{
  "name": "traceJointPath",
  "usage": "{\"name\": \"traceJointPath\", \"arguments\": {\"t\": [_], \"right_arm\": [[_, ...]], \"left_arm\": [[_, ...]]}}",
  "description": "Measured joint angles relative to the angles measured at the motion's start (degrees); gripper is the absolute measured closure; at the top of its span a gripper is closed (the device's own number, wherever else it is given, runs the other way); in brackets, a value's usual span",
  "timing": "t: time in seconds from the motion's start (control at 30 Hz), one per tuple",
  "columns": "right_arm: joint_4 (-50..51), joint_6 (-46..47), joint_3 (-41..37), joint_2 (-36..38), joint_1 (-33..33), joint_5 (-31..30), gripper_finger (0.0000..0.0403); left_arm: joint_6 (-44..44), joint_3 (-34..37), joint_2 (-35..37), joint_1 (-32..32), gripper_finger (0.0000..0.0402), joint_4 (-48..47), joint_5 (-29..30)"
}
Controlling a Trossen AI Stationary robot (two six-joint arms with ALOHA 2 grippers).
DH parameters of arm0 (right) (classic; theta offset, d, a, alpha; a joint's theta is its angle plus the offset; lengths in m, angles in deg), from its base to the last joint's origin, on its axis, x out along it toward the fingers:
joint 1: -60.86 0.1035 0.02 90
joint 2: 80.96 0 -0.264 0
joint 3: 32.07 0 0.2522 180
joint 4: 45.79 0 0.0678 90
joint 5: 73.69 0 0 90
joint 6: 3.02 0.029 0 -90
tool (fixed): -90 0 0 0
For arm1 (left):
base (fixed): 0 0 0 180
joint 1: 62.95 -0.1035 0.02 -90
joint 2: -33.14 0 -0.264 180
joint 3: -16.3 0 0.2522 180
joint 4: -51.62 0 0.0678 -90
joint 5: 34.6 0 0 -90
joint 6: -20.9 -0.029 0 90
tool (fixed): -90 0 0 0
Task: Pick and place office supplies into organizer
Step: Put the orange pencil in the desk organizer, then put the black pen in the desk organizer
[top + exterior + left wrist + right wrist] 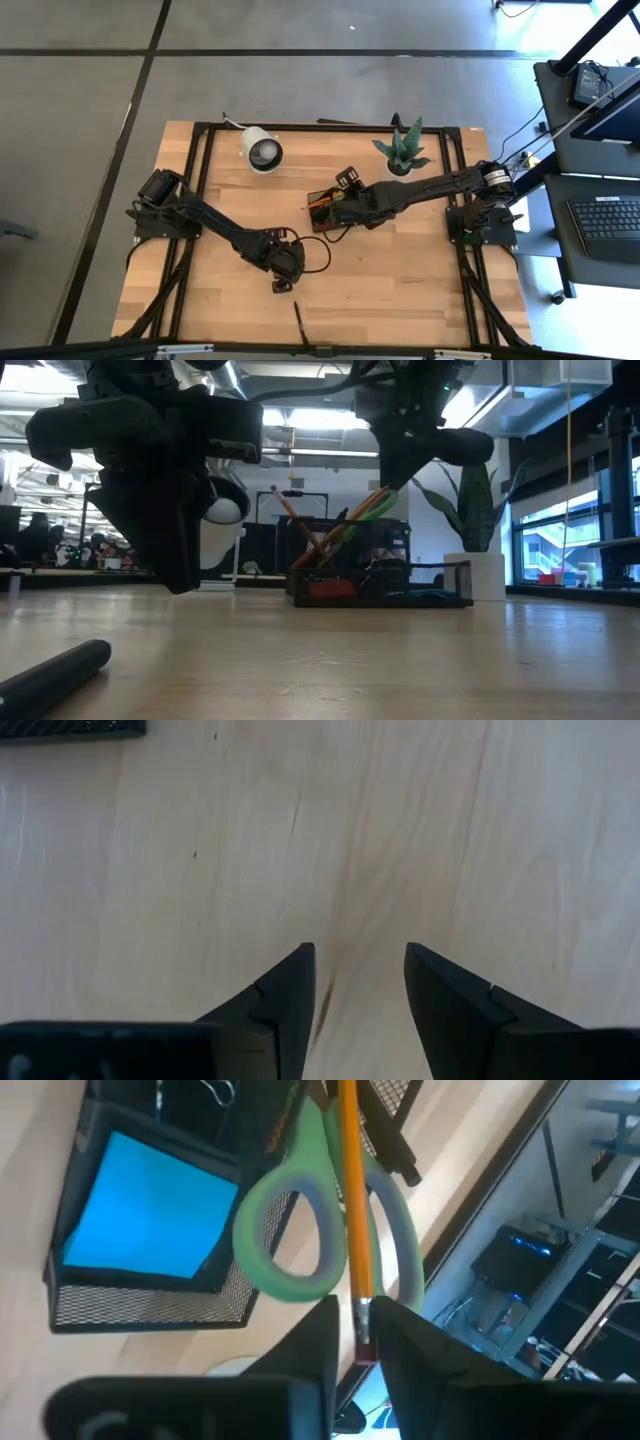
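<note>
Right hand releasing pencil above organizer

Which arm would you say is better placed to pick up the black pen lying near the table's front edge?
Left. Its gripper hovers open and empty just behind the pen, while the right gripper is over the organizer, fingers opening around an orange pencil.

Wooden table, white round lamp, potted plant (white pot), side desk keyboard
</note>
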Motion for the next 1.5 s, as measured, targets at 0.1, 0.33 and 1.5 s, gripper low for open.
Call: {"name": "traceJointPath", "arguments": {"t": [0.1, 0.33, 1.5], "right_arm": [[0.1, -0.2, 0.0, 0.2, 0.1, -0.1, 0.0318], [1.1, 0.4, 0.8, 0.2, 0.0, -3.0, 0.0269], [-2.6, 59.7, -23.0, 23.2, 23.5, 4.5, 0.0208]], "left_arm": [[-0.3, 0.0, 0.0, 0.0, 0.0254, -0.1, 0.5], [0.0, 0.0, 0.0, 0.0, 0.0254, -0.4, 2.3], [-40.2, 0.0, 6.4, 12.3, 0.0254, 13.6, 0.0]]}}
